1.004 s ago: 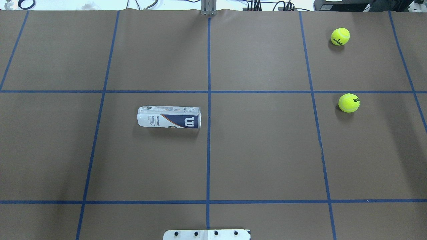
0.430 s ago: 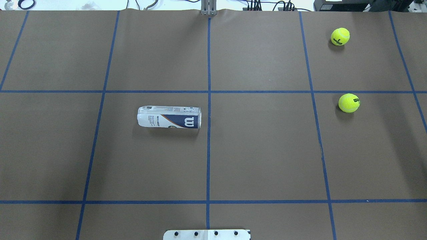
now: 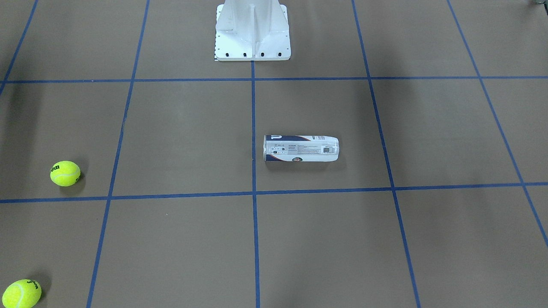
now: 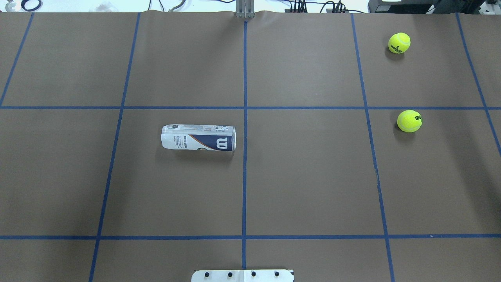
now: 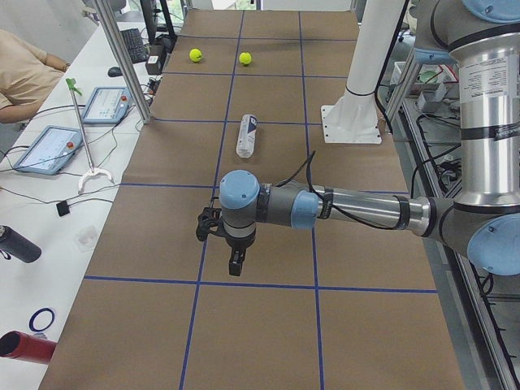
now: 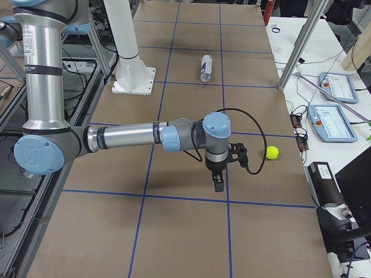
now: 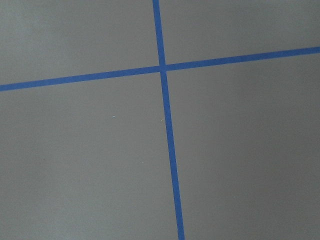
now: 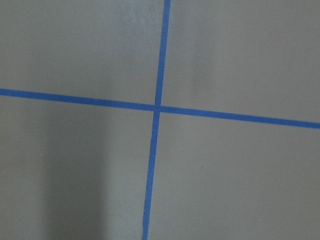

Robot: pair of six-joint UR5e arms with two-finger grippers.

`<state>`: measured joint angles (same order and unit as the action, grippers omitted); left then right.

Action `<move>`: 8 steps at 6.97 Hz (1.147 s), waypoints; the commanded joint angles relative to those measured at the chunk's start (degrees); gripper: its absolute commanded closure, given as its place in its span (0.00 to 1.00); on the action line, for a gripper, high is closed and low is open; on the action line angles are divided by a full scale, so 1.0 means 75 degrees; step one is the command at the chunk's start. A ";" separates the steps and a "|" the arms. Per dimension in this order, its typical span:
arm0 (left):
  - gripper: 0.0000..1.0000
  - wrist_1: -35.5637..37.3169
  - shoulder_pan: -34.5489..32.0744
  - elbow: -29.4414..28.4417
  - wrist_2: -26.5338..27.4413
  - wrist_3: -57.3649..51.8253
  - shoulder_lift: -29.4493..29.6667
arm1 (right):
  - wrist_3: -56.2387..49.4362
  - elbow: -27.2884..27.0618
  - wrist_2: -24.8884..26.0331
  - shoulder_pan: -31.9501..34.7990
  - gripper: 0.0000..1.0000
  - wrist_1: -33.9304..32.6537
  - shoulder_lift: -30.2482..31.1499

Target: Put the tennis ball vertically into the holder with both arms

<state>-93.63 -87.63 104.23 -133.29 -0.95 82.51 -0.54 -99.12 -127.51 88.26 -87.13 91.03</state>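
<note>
You are at the very start: nothing is gripped and no reach has closed on anything. The left claw (image 5: 236, 266) hangs over bare table (image 4: 313, 176), pointing down, and only the side camera shows it, so I cannot tell whether its jaws are parted or closed. The same goes for the right claw (image 6: 218, 185), which also hangs above the table and holds nothing.

The holder (image 4: 198, 138) lies on its side, well apart from the left claw, further in toward the table's middle. A ball (image 4: 409, 120) and a second ball (image 4: 399, 42) sit loose on the right claw's side. One ball lies near that claw, on the side away from the robot's base.

Your next move, as I judge it, is to bring the left claw across to the holder, grip its body and stand it upright, mouth up. Meanwhile, send the right claw down over the ball. Have both claws wide open while descending.
</note>
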 commanded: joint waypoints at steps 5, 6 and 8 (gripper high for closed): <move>0.00 -0.2690 0.0000 -0.1169 0.0135 0.0707 0.0927 | -0.0056 0.0160 -0.0025 -0.0003 0.00 0.0833 0.0272; 0.00 -0.2773 0.0012 -0.1066 0.0124 0.1177 0.1126 | -0.0056 0.0219 -0.0025 -0.0003 0.00 0.0905 0.0272; 0.00 -0.3217 0.0070 -0.1077 -0.0085 0.1275 0.1443 | -0.0045 0.0208 -0.0049 -0.0003 0.00 0.0906 0.0249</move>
<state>-115.56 -87.44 96.16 -132.73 7.61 91.91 -0.91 -97.61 -127.78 88.24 -80.47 93.00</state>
